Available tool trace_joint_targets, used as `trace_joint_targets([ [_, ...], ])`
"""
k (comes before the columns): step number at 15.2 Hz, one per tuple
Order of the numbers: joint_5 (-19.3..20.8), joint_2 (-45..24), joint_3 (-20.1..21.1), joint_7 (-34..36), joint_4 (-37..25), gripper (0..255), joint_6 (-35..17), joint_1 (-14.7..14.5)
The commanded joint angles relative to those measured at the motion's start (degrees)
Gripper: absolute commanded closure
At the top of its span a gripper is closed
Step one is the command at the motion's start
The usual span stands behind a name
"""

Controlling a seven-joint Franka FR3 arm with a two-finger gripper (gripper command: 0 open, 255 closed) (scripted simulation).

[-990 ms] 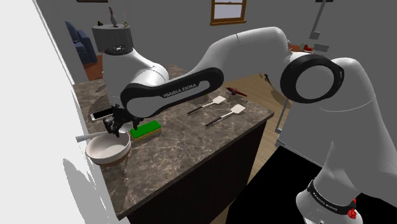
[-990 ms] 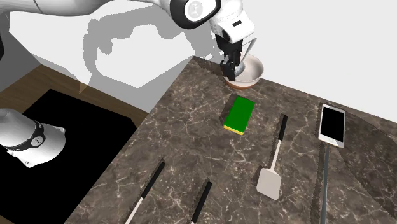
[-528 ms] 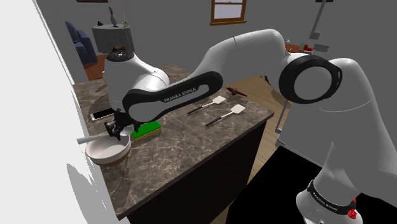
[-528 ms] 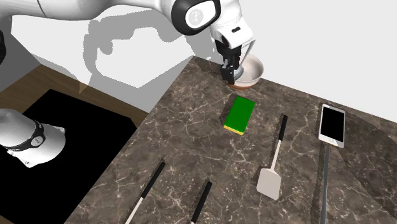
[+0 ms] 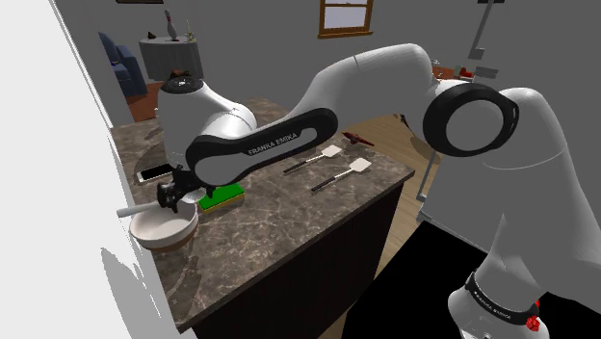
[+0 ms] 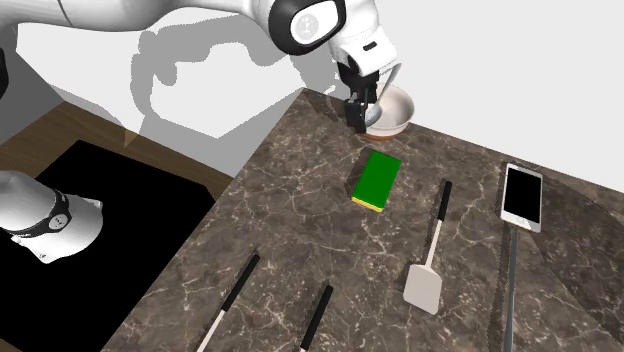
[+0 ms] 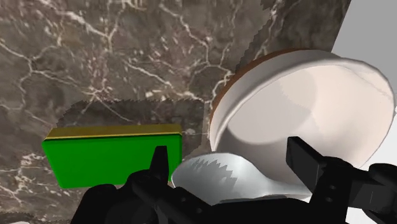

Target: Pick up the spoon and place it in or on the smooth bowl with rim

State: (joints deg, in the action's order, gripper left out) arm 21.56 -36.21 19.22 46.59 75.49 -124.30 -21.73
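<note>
Spoon (image 7: 219, 178) at white bowl (image 7: 267, 76) rim, handle hidden in wrist view

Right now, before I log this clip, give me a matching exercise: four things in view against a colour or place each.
Things:
1 spoon
2 bowl
3 sponge
4 phone

Descriptions:
A green top, lying flat near the bowl
B white inside, brown base
C grey, at the end effector by the bowl's rim
D white frame, dark screen, lying apart from the others

Pairs: 1-C, 2-B, 3-A, 4-D
</note>
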Motion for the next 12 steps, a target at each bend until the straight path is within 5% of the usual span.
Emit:
trace_joint_targets([
  [1, -0.37, 1.13, 0.3, -0.16, -0.02, 0, 1.08, 0.05],
  [12, -1.4, 4.25, 1.02, -0.65, -0.13, 0, 4.23, 0.31],
])
